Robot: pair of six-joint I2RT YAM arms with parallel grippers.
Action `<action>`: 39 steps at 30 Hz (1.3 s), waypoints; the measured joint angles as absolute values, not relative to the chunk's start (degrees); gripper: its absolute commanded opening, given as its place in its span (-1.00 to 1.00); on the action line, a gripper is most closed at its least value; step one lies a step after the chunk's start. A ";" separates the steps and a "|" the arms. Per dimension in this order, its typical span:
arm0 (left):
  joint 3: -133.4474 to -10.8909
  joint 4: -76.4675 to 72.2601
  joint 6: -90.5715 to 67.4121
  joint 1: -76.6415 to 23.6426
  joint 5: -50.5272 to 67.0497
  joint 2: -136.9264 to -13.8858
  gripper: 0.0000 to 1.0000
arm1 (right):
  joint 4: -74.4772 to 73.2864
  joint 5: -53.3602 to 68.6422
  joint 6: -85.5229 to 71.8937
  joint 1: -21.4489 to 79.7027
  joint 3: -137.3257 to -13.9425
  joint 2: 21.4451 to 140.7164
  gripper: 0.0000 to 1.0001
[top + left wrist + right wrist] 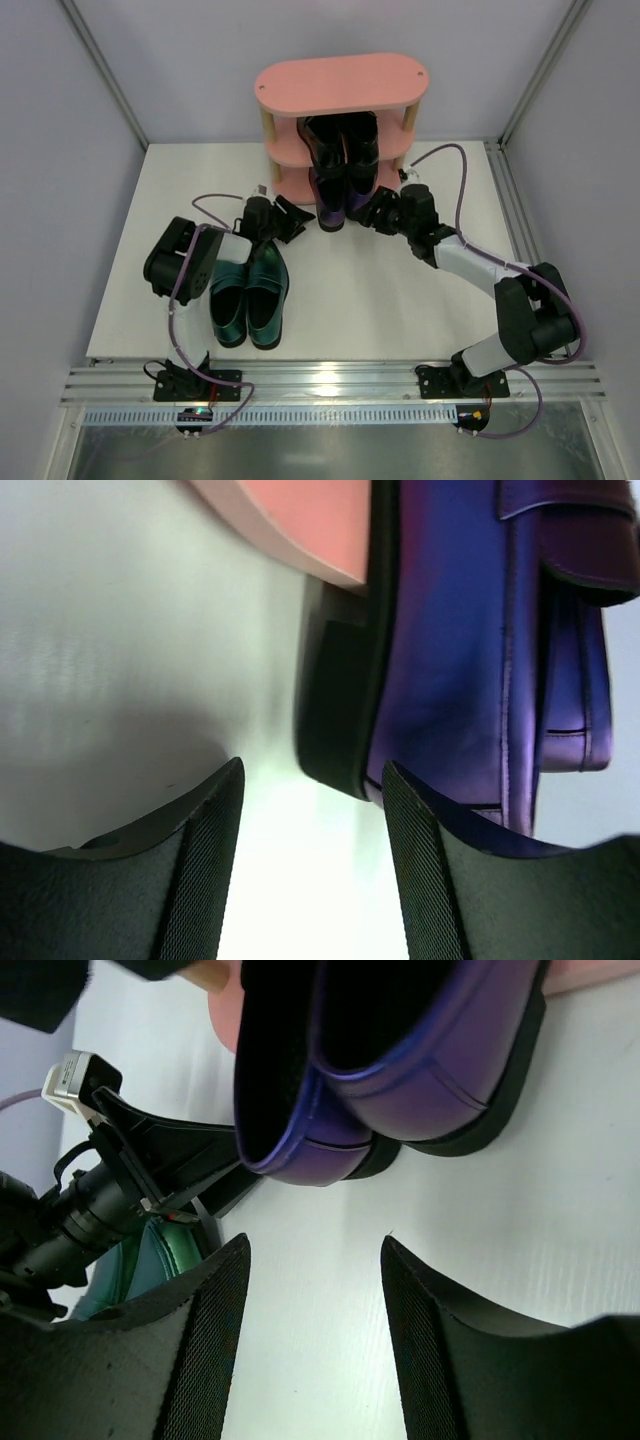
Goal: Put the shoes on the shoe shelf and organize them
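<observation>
The pink shoe shelf [340, 85] stands at the back of the table. The black pair [341, 140] sits on its middle tier. The purple pair [333, 200] sits on the bottom tier, heels sticking out toward me. The teal-green pair [248, 295] stands side by side on the table at front left. My left gripper [293, 217] is open and empty just left of the purple heels. In the left wrist view [312, 770] a purple shoe [470, 670] is close ahead. My right gripper [364, 211] is open and empty just right of them, and in the right wrist view [312, 1245] the purple shoes [400, 1070] lie above it.
Grey walls and metal frame posts enclose the white table [380, 300]. A metal rail [330, 380] runs along the front edge. The left arm's body [185, 260] sits beside the teal pair. The right wrist view shows the left gripper [150, 1165] and a teal shoe [150, 1260].
</observation>
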State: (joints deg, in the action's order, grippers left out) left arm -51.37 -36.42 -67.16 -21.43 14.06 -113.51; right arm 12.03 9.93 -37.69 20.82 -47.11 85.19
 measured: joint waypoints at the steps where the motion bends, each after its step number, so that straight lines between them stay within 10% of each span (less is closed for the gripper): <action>1: -51.29 -35.79 -66.98 -21.32 13.93 -113.49 0.11 | 11.03 8.45 -36.77 22.20 -48.21 85.10 0.13; 32: -48.97 -34.17 -65.49 -19.79 15.29 -111.96 -0.01 | 4.47 -13.34 -59.31 33.15 -60.49 97.06 0.07; 39: -48.75 -34.30 -65.41 -19.38 16.32 -111.92 -0.02 | -2.39 -12.05 -64.53 32.93 -68.82 103.22 -0.31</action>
